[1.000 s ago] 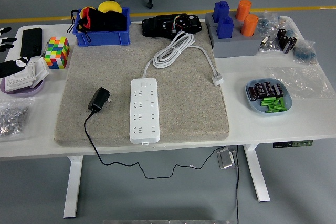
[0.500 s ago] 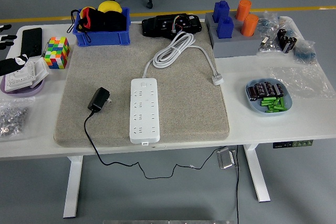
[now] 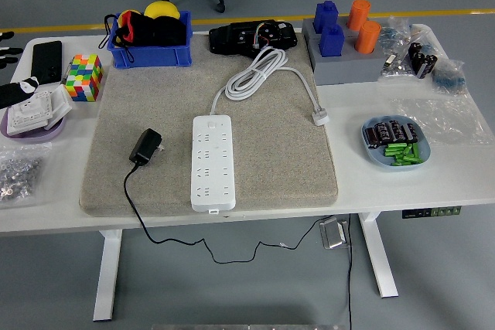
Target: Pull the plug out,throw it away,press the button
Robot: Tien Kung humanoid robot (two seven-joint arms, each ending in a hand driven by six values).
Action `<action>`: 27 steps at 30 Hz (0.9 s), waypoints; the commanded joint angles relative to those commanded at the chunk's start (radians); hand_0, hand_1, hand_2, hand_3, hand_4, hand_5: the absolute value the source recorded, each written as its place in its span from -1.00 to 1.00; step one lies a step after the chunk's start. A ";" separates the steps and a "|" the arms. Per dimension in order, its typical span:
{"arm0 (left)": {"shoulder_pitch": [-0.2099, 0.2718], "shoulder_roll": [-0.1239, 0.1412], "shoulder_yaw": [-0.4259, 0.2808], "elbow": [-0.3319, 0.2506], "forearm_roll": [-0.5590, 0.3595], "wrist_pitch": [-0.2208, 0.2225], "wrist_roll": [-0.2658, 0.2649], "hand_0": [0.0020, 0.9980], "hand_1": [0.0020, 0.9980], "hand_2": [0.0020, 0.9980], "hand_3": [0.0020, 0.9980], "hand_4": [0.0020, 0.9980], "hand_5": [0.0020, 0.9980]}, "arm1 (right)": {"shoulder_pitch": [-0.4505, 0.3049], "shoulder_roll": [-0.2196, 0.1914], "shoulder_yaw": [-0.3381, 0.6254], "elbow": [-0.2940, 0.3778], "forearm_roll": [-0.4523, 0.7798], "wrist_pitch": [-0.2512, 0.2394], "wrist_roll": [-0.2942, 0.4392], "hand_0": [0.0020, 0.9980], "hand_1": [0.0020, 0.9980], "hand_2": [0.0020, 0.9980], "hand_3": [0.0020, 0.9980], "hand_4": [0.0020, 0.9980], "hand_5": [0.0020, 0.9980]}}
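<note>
Already the black plug adapter (image 3: 145, 147) lies free on the grey felt mat (image 3: 263, 168), on its side just left of the white power strip (image 3: 212, 161) and apart from it, its thin black cable (image 3: 133, 199) running off the mat's near edge and drooping below the white table (image 3: 433, 191). So the pulling-out looks done to me, and the adapter seems dropped aside too, though I can't see any bin for it. What remains, I'd judge, is the button, presumably the small switch at the strip's far end (image 3: 211, 122), which is too small from here to read clearly. The strip's own white cord (image 3: 255, 75) coils beyond it, ending in a white plug (image 3: 319, 119) resting on the mat to the right. Over at the far left edge, the robot's left hand (image 3: 17, 93) shows as spread black fingers and a black-and-white thumb above the purple dish (image 3: 31, 130) and the white socket plate (image 3: 35, 110) in it; I cannot tell whether they hold anything. The right hand isn't in sight at all. The risk from here is a press that lands on the sockets rather than the switch, or a sideways push that skids the light strip along the felt. A reach from the left could also snag the adapter's cable and drag it, or brush the Rubik's cube (image 3: 83, 76) on the way.
</note>
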 joint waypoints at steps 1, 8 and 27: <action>-0.002 0.000 0.002 0.001 0.000 -0.001 0.001 0.55 0.47 0.52 0.77 0.49 -0.91 | 0.000 0.000 0.000 -0.001 0.000 0.000 0.000 0.51 0.41 0.44 0.46 0.55 0.31; -0.002 0.001 0.001 -0.003 0.003 -0.004 0.007 0.55 0.47 0.52 0.77 0.49 -0.91 | 0.001 -0.002 0.000 0.000 0.000 -0.020 0.017 0.51 0.41 0.43 0.46 0.55 0.32; -0.002 0.004 0.003 -0.003 0.004 -0.007 0.013 0.55 0.46 0.51 0.76 0.48 -0.92 | 0.001 -0.008 -0.011 0.000 0.002 -0.002 0.001 0.51 0.41 0.44 0.46 0.55 0.31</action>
